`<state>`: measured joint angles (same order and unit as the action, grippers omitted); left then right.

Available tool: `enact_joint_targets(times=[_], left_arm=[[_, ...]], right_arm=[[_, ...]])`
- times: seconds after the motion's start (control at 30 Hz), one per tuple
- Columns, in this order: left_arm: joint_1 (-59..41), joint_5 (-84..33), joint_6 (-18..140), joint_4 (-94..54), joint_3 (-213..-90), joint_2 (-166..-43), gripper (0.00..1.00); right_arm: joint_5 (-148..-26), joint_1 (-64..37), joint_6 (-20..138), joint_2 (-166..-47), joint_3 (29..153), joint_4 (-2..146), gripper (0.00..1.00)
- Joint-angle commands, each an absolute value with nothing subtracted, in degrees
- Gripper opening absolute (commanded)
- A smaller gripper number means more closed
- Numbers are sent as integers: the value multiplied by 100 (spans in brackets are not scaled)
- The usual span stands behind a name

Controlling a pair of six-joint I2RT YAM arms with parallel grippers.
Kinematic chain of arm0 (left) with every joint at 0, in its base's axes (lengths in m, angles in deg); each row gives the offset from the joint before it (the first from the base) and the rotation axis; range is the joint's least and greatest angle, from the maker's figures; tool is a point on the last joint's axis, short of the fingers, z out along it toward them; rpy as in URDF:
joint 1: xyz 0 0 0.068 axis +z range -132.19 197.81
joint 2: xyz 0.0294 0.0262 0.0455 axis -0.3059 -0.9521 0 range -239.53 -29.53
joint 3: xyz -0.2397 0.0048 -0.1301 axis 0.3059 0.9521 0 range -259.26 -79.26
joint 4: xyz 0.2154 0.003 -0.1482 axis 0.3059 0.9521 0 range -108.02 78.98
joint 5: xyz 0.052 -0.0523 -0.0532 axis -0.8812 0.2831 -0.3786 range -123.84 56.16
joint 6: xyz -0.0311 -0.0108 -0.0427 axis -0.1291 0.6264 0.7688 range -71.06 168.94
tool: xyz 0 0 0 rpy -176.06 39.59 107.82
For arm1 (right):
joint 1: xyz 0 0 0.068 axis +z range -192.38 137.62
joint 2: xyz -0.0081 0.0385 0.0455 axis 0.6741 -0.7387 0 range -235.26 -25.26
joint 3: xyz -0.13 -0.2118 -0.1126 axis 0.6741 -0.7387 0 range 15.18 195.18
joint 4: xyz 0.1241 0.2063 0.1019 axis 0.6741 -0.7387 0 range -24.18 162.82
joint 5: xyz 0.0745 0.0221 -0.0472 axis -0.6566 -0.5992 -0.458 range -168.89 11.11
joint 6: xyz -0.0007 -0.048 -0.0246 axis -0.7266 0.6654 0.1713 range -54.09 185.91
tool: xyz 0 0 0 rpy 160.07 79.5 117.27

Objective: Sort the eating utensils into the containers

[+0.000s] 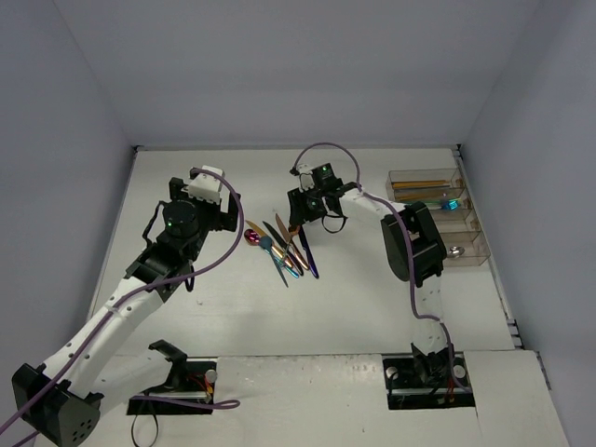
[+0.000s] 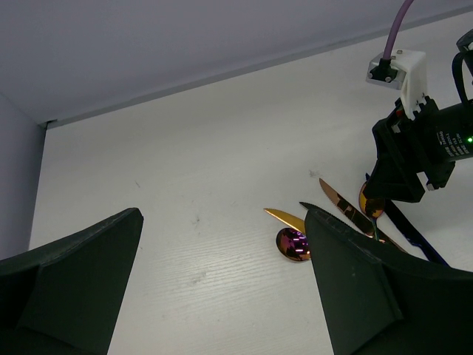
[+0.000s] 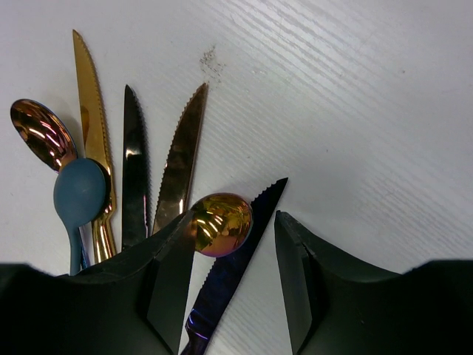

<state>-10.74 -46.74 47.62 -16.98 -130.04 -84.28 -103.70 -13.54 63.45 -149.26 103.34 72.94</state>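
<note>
Seven eating utensils (image 3: 135,170) fanned mid-table, well left of clear trays (image 1: 424,174). Thin, stiff, light, likely slick metal; best pinched across narrow handle. Right gripper (image 3: 233,222) closing, straddling rose-gold spoon bowl (image 3: 218,223). Left gripper (image 2: 222,214) released, empty.

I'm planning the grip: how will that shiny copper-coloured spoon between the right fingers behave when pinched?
The spoon looks like thin polished metal, so it is probably stiff, light and slippery. Its bowl appears to overlap the dark serrated knife, so a pinch by the right gripper may drag that along.
</note>
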Motion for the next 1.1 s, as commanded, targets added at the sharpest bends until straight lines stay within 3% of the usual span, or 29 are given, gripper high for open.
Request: enact_joint_targets(times=[0.0,0.4,0.63,0.83,1.07], left_arm=[[-1110,-4666,4771,-2022,-13339,-8437,90],[-1110,-4658,4773,-2022,-13333,-8444,90],[-1110,-4650,4780,-2029,-13340,-8446,90],[-1110,-4658,4779,-2013,-13340,-8438,90],[-1110,-4671,4762,-2004,-13344,-8429,90]], right_arm=[[-10712,-1366,6433,-14951,10708,7493,43],[-10809,-1355,6473,-15041,10579,7491,33],[-10788,-1364,6484,-15001,10574,7491,10],[-10747,-1381,6444,-14702,10631,7492,0],[-10225,-1604,6306,-13719,10235,7493,0]])
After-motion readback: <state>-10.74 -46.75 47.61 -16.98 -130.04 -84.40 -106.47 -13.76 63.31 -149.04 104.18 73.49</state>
